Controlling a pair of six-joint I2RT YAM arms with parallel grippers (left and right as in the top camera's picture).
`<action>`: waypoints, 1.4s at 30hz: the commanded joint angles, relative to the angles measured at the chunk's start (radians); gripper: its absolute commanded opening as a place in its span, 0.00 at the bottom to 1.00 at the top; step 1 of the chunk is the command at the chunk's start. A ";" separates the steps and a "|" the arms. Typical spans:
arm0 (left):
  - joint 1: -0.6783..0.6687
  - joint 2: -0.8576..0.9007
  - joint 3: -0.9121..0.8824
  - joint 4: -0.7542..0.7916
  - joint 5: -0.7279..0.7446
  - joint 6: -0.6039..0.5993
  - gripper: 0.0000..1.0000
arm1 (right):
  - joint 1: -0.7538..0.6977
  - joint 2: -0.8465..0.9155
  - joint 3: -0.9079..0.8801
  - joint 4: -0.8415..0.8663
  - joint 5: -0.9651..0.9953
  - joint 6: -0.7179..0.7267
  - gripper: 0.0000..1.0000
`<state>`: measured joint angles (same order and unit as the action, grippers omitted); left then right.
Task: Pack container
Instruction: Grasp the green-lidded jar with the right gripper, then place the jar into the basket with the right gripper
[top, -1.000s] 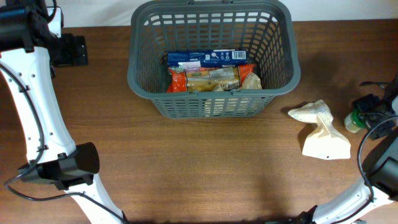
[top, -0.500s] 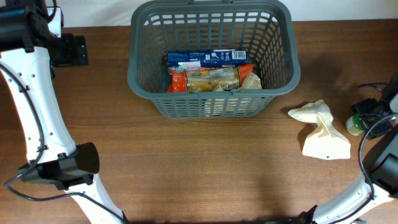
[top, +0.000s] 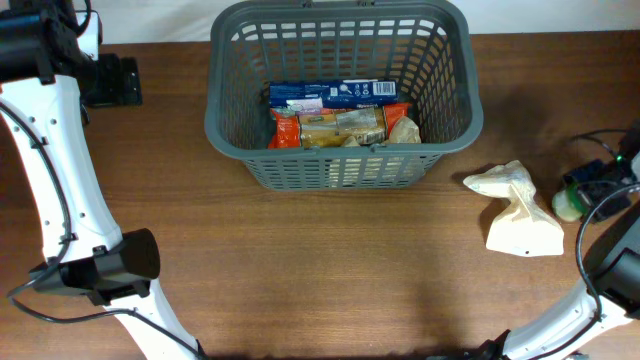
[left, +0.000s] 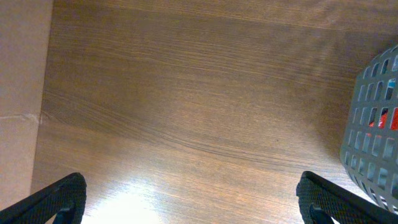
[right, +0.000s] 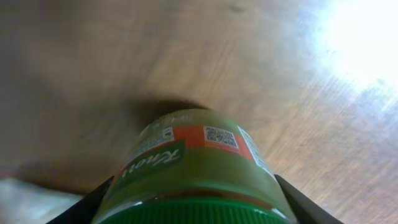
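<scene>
The dark grey slotted container (top: 215, 110) stands at the back middle of the table; its corner shows in the left wrist view (left: 373, 124). It holds a blue box (top: 330, 94) and red and tan packets (top: 340, 127). My right gripper (top: 592, 183) is at the far right edge, its fingers (right: 193, 208) closed against both sides of a green-lidded Knorr jar (right: 193, 158), which shows pale green in the overhead view (top: 566, 206). My left gripper (top: 112, 80) is open and empty over bare wood left of the container, fingers wide apart (left: 193, 202).
A crumpled cream bag (top: 515, 212) lies on the table just left of the jar. The left arm's white links (top: 60, 190) run down the left side. The table's left edge borders a tan floor (left: 22, 93).
The right gripper and the jar have shifted slightly to the left at the right edge. The left arm and the container's contents have not moved.
</scene>
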<state>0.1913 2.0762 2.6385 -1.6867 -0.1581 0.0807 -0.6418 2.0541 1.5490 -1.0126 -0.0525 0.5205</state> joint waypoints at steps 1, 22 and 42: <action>0.003 -0.016 -0.002 -0.001 -0.007 -0.018 0.99 | 0.011 -0.166 0.129 -0.010 -0.201 -0.119 0.48; 0.003 -0.016 -0.002 0.000 -0.007 -0.018 0.99 | 0.958 -0.235 0.435 0.064 -0.065 -0.375 0.04; 0.003 -0.016 -0.002 -0.001 -0.007 -0.018 0.99 | 0.961 -0.214 0.597 -0.032 0.076 -0.376 0.99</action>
<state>0.1913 2.0762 2.6385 -1.6867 -0.1581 0.0807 0.3206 1.9713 2.0762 -1.0451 -0.0097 0.1493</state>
